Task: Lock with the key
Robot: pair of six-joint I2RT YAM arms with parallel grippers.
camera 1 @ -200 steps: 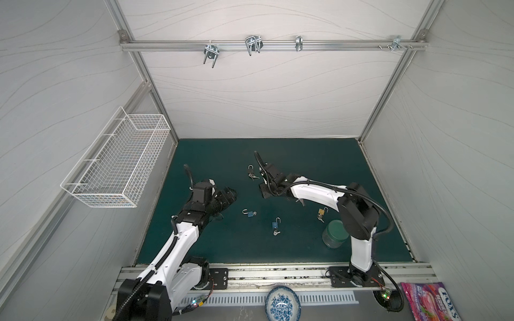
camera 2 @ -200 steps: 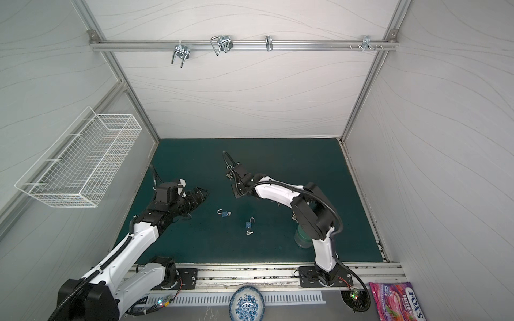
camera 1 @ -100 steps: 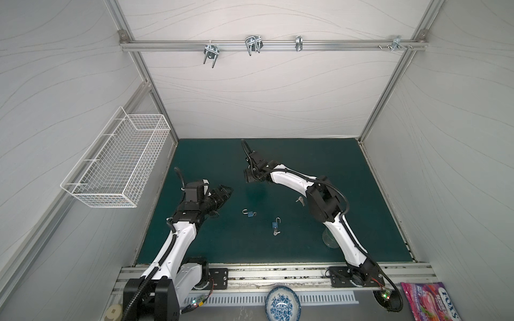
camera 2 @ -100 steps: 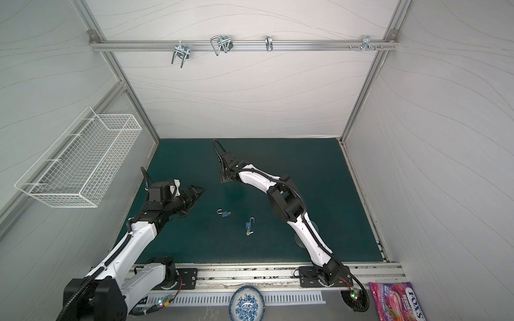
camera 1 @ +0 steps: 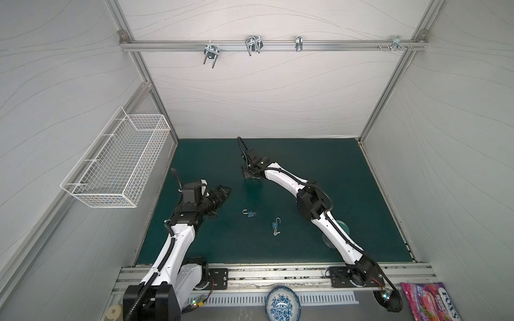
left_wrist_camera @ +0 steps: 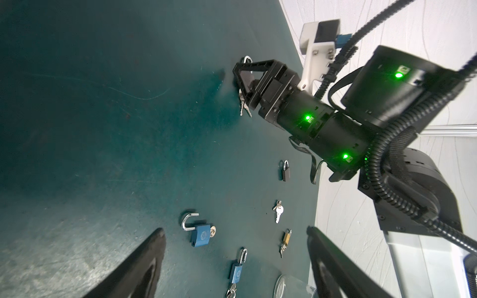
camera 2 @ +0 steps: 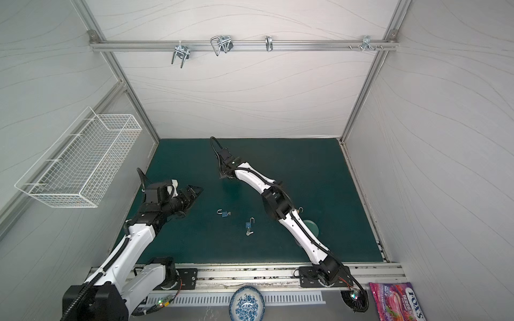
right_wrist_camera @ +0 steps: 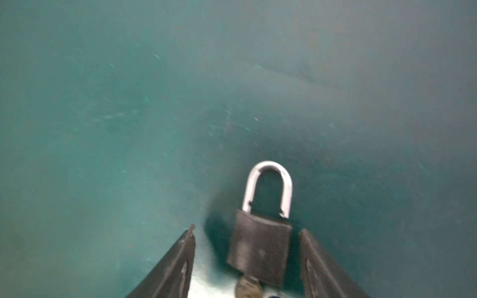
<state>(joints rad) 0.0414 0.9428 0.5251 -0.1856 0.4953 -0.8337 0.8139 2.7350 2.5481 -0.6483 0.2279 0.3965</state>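
A black padlock [right_wrist_camera: 260, 247] with a silver shackle lies on the green mat [right_wrist_camera: 129, 116], and a key [right_wrist_camera: 247, 286] sticks out of its base. My right gripper [right_wrist_camera: 247, 229] is open around the padlock body, with a wide gap on one side and a narrow one on the other. In both top views the right gripper [camera 1: 249, 175] [camera 2: 225, 175] is low on the mat at the back middle. In the left wrist view the padlock's keys [left_wrist_camera: 242, 105] dangle below the right gripper [left_wrist_camera: 241, 82]. My left gripper [left_wrist_camera: 235, 229] [camera 1: 222, 193] hovers open and empty.
Two blue padlocks [camera 1: 250, 213] [camera 1: 276, 223] with open shackles lie mid-mat. The left wrist view also shows a small black padlock [left_wrist_camera: 285, 171], a loose key [left_wrist_camera: 278, 211], a brass padlock [left_wrist_camera: 286, 237] and a glass jar [left_wrist_camera: 291, 286]. A wire basket [camera 1: 119, 161] hangs on the left wall.
My right arm stretched out toward the back left and brought its gripper down around the black padlock. The left gripper drew back a little to the left.
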